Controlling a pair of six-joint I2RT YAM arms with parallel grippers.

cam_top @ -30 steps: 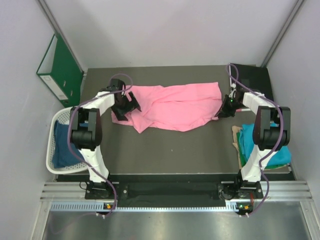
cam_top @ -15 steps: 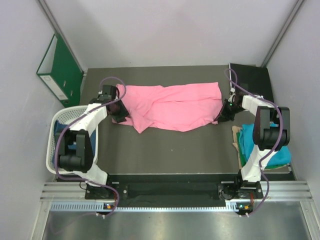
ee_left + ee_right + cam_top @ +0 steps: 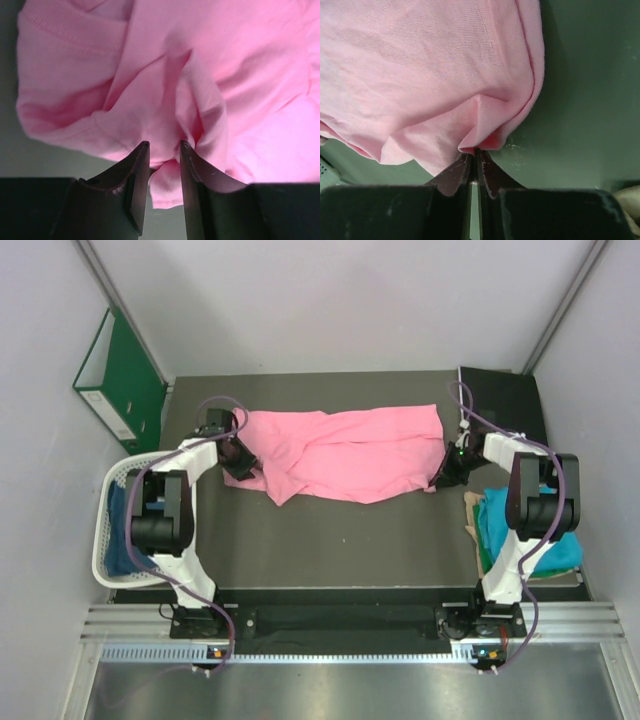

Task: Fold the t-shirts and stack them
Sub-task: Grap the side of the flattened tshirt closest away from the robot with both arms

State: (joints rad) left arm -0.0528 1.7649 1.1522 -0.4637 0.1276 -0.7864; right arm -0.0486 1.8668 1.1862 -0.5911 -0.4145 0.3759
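Observation:
The bright pink t-shirt (image 3: pixel 345 452) lies spread and wrinkled across the back of the table. My left gripper (image 3: pixel 240 462) is at its left end, closing on a bunched fold of pink cloth (image 3: pixel 165 170) that fills the gap between the fingers (image 3: pixel 162 145). At the shirt's right edge my right gripper (image 3: pixel 443 468) is shut, its tips (image 3: pixel 474 151) pinching a small fold of the hem (image 3: pixel 485 125). A teal t-shirt (image 3: pixel 565 550) lies at the right of the table, partly behind the right arm. A dark blue t-shirt (image 3: pixel 122 540) sits in the basket.
A white lattice basket (image 3: pixel 112 480) stands at the table's left edge. A green ring binder (image 3: pixel 125 375) leans on the left wall. A black object (image 3: pixel 505 395) lies at the back right corner. Beige cloth (image 3: pixel 473 510) shows beside the teal shirt.
My left gripper has stayed at the shirt's left end and is closing on a fold of pink cloth. The right gripper has stayed shut on the right edge.

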